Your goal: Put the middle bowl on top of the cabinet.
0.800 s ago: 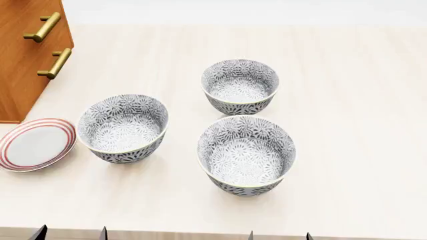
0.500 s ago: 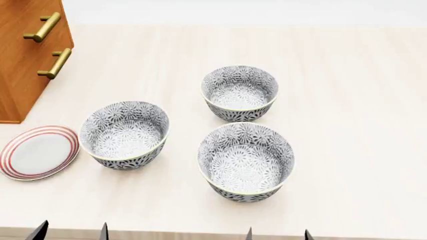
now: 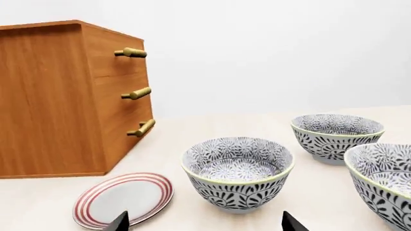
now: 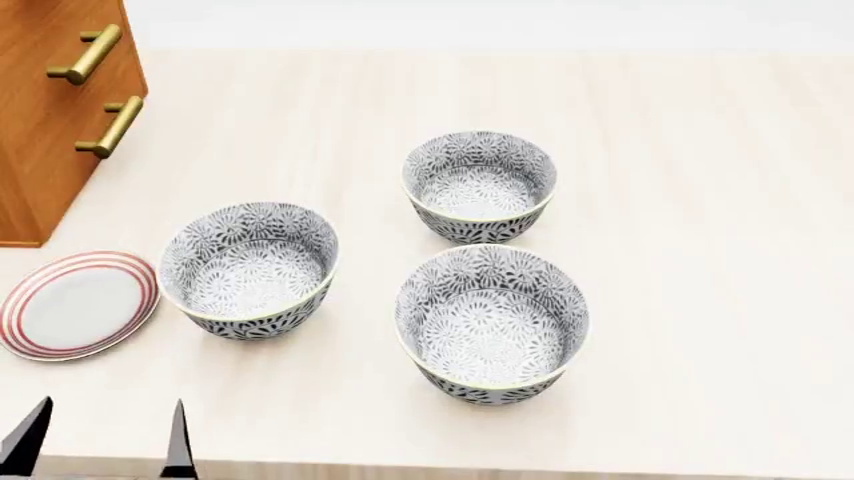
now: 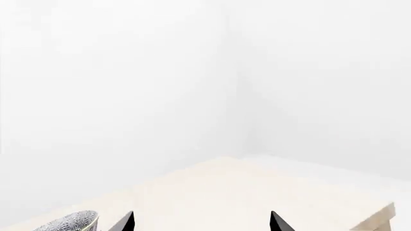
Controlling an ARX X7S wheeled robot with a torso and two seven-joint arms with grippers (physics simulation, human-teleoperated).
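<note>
Three look-alike bowls stand upright on the counter (image 4: 694,150) in a triangle, none touching. The middle bowl (image 4: 250,268), middle by depth, is left of centre in the head view. It sits apart from the other two, with the plate (image 4: 76,304) just beside it at the left edge. The far bowl (image 4: 479,186) is at upper centre and the near bowl (image 4: 491,322) is right below it, with a thin gap between them.

The cabinet (image 4: 54,130) fills the upper left corner of the head view, showing two brass handles. It is well apart from the middle bowl, and its base is near the plate.

The left gripper (image 4: 100,448) is at the lower left edge of the head view. Only two dark fingertips show, spread wide with nothing between them, below the plate and lower left of the middle bowl.

In the left wrist view the left gripper (image 3: 204,224) tips are wide apart at the bottom edge. The middle bowl (image 3: 237,173) is centred above the gap between them and is not touched. In the same view the plate (image 3: 125,198) is at lower left, the cabinet (image 3: 57,101) with three handles is at left, the far bowl (image 3: 337,135) is at right, and the near bowl (image 3: 384,180) is cut by the right edge.

In the right wrist view the right gripper (image 5: 202,222) tips are wide apart and hold nothing, over bare counter (image 5: 244,192). A bit of one bowl shows at lower left, but I cannot tell which. The right gripper is outside the head view.
</note>
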